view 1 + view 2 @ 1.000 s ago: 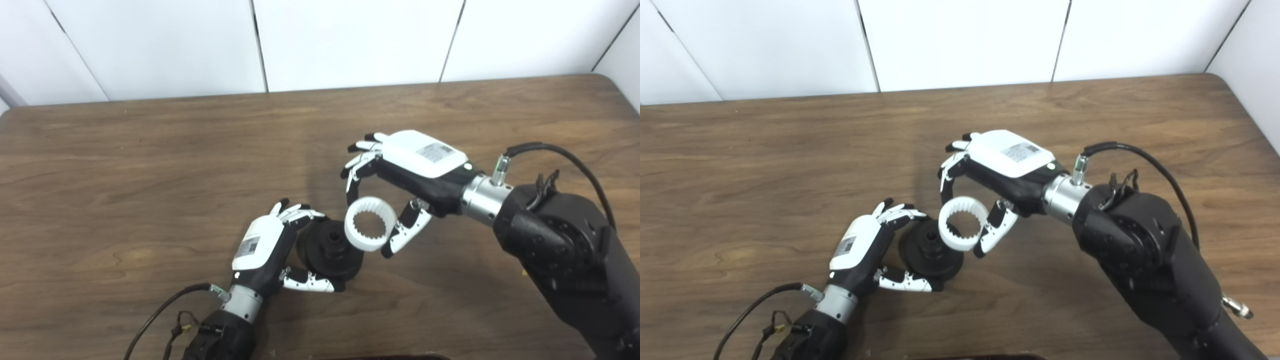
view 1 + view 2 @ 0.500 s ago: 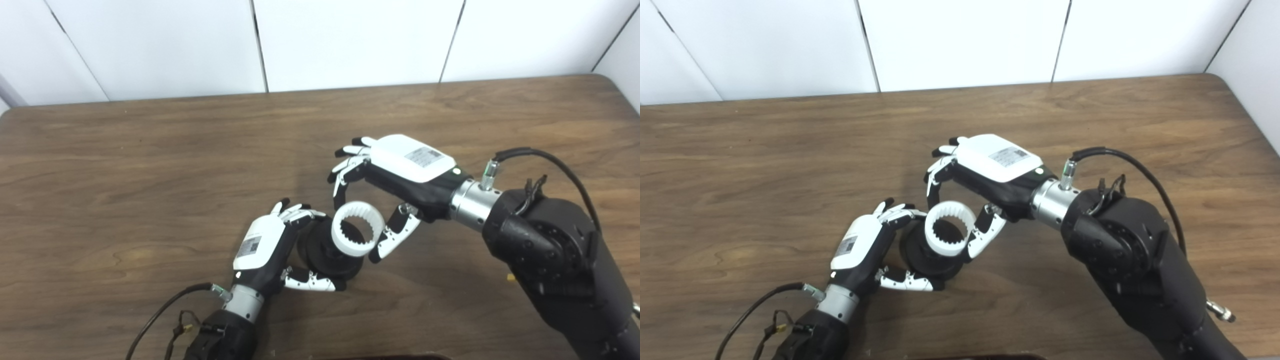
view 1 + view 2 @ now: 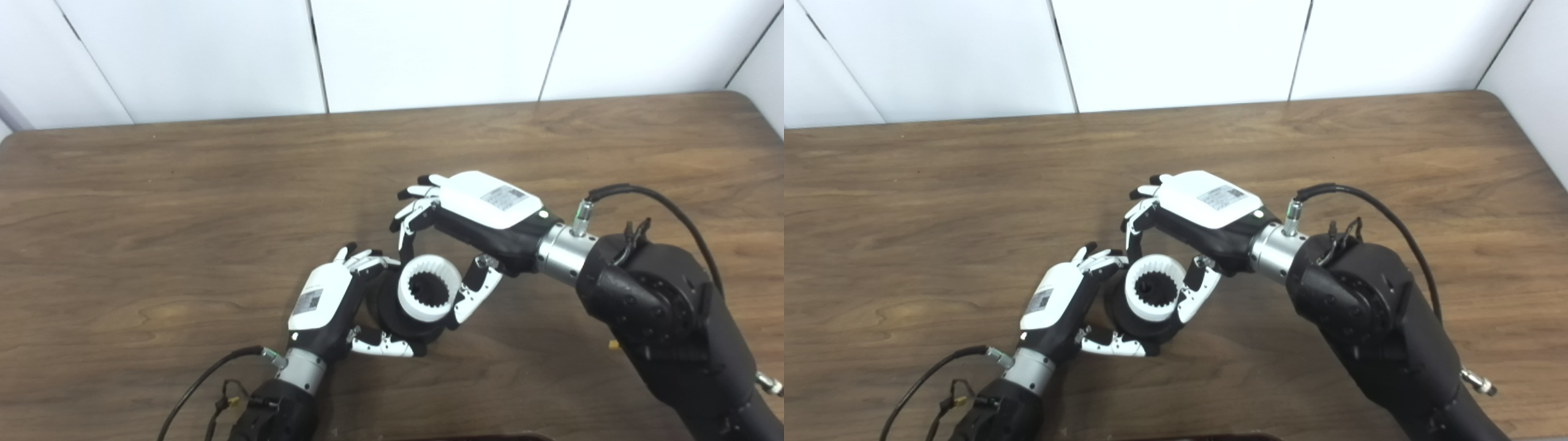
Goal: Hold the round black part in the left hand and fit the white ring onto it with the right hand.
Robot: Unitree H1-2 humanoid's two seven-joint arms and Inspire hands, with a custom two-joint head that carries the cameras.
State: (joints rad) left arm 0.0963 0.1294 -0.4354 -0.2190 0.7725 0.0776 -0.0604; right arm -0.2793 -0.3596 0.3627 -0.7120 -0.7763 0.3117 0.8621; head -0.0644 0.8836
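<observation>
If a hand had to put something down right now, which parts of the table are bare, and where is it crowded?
Bare wood runs along the far edge of the table below the white wall panels, and across its whole left side. Crowded: front centre, where the left hand and right hand meet around the white ring and round black part.

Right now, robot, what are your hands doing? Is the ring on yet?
Left hand shut on round black part. Right hand shut on white ring, ring over the part's hub. Cannot tell if seated. Nothing in the way.

White ring (image 3: 427, 296) now over, perhaps on, black part (image 3: 411, 326)
</observation>
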